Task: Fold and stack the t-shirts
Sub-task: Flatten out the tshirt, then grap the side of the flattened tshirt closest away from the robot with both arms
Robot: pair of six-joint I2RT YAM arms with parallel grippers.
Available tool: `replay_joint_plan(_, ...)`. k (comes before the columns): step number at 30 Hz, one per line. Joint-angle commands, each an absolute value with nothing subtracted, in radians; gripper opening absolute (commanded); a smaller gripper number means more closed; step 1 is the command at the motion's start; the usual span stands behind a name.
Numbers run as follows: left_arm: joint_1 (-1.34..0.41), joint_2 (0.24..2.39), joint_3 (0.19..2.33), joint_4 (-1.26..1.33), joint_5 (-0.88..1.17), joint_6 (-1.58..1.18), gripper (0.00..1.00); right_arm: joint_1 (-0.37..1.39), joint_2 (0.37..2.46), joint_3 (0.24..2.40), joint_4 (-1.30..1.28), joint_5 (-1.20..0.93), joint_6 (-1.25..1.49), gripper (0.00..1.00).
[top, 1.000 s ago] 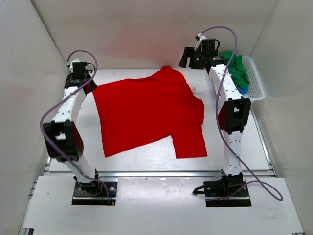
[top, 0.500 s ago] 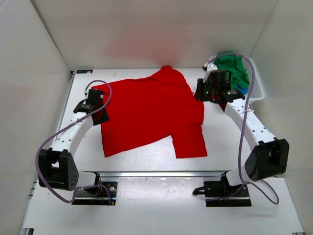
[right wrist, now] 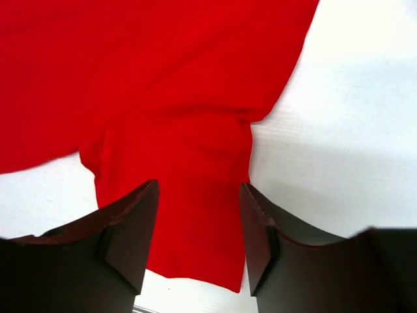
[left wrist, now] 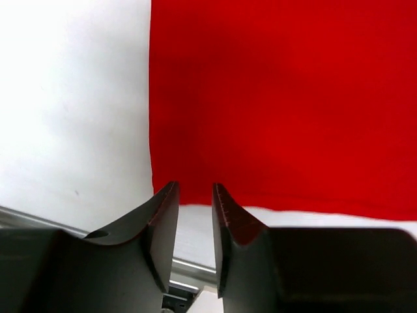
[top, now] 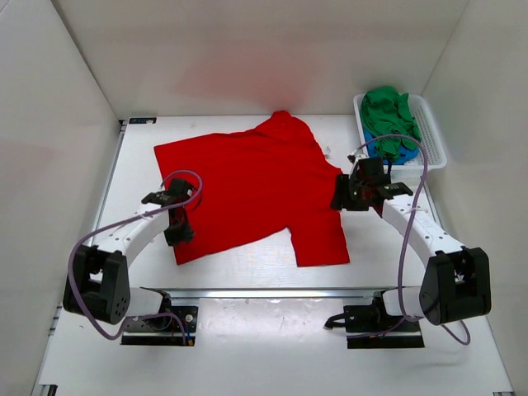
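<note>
The red t-shirt (top: 247,186) lies spread flat on the white table, one sleeve pointing to the near edge. My left gripper (top: 176,233) hovers at the shirt's near left corner. In the left wrist view its jaws (left wrist: 195,195) stand a narrow gap apart with nothing between them, the red cloth (left wrist: 287,98) just beyond. My right gripper (top: 339,200) is about half open above the shirt's right edge. The right wrist view (right wrist: 199,195) shows the red sleeve (right wrist: 182,215) below it. The green t-shirt (top: 388,111) and the blue t-shirt (top: 407,153) lie bunched in the basket.
The white perforated basket (top: 435,140) stands at the far right of the table. White walls close in the table at the back and both sides. A metal rail (top: 264,291) runs along the near edge.
Both arms have swung from the far corners of the table towards the near side and come down at the red shirt's left and right edges. The shirt has not moved.
</note>
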State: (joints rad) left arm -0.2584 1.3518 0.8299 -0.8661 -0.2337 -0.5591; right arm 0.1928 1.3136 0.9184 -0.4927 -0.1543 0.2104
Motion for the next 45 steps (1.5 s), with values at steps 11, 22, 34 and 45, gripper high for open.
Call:
replay_joint_plan(11, -0.334, 1.227, 0.623, -0.775, -0.189, -0.742, 0.42, 0.186, 1.341, 0.825, -0.423, -0.132, 0.229, 0.66)
replay_joint_plan(22, -0.304, 1.236, 0.586, -0.701, -0.238, -0.749, 0.02, 0.259, 1.437, 0.787, -0.457, -0.039, 0.325, 0.66)
replay_joint_plan(34, -0.272, 1.145, 0.646, -0.747, -0.233, -0.712, 0.0, 0.322, 1.269, 0.718, -0.564, -0.067, 0.423, 0.0)
replay_joint_plan(45, -0.245, 1.08, 0.701, -0.808, -0.213, -0.672, 0.0, 0.201, 1.185, 0.692, -0.532, -0.088, 0.373, 0.41)
